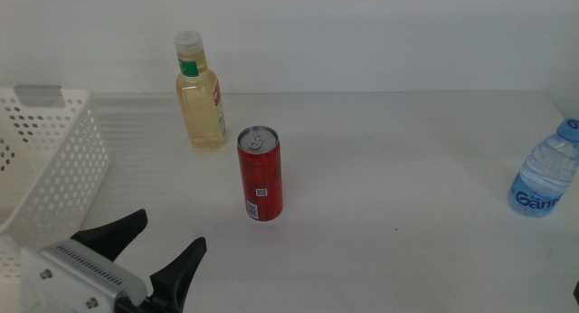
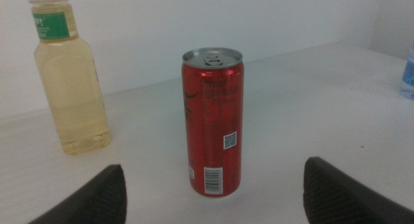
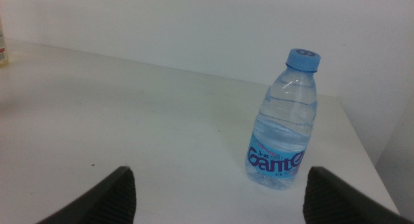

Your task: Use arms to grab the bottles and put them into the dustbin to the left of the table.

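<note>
Middle view first: the left gripper [image 1: 158, 245], black and pointed under a white perforated housing, has its jaws spread wide and empty; ahead of its fingertips, well apart, stands the slim red aluminium can [image 1: 260, 174] on the flat white table [image 1: 389, 159]. Beyond the can stands the clear bottle of yellow liquid [image 1: 201, 94] — white cap, green neck label. Beside the gripper sits the white perforated plastic dustbin [image 1: 45, 150].

Left wrist view: the can stands upright between and beyond the open jaws, untouched.

Right wrist view: the right gripper [image 3: 220, 195] gapes wide, holding nothing — the small clear water bottle with blue cap and label [image 3: 283, 120] stands upright beyond it.
</note>
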Available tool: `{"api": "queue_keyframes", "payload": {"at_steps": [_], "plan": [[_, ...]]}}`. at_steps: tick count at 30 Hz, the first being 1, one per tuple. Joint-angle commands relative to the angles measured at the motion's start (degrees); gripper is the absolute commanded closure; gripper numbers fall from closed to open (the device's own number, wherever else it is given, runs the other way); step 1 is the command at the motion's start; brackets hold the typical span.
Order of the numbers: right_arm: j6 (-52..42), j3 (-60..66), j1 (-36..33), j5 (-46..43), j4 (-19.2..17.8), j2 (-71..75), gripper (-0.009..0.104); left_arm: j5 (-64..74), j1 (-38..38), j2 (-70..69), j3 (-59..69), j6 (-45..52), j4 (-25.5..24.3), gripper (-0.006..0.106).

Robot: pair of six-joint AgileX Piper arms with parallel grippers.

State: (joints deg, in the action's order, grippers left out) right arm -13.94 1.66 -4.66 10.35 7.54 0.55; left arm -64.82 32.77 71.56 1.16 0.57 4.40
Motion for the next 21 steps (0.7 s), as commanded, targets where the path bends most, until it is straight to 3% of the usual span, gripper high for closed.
{"api": "queue_keyframes", "payload": {"at_steps": [1,5,21], "plan": [[-0.9,-0.5,0.3,-4.0,-0.4,1.6,0.027,-7.5,0.2,-0.6,0.8,-1.2,0.5,0.010],[-0.9,-0.5,0.3,-4.0,-0.4,1.6,0.027,-6.4,0.2,-0.6,0.0,-4.8,0.5,0.010],[-0.9,-0.5,0.3,-4.0,-0.4,1.6,0.027,-0.7,0.1,8.4,-12.2,-2.7,-1.0,0.010]]}}
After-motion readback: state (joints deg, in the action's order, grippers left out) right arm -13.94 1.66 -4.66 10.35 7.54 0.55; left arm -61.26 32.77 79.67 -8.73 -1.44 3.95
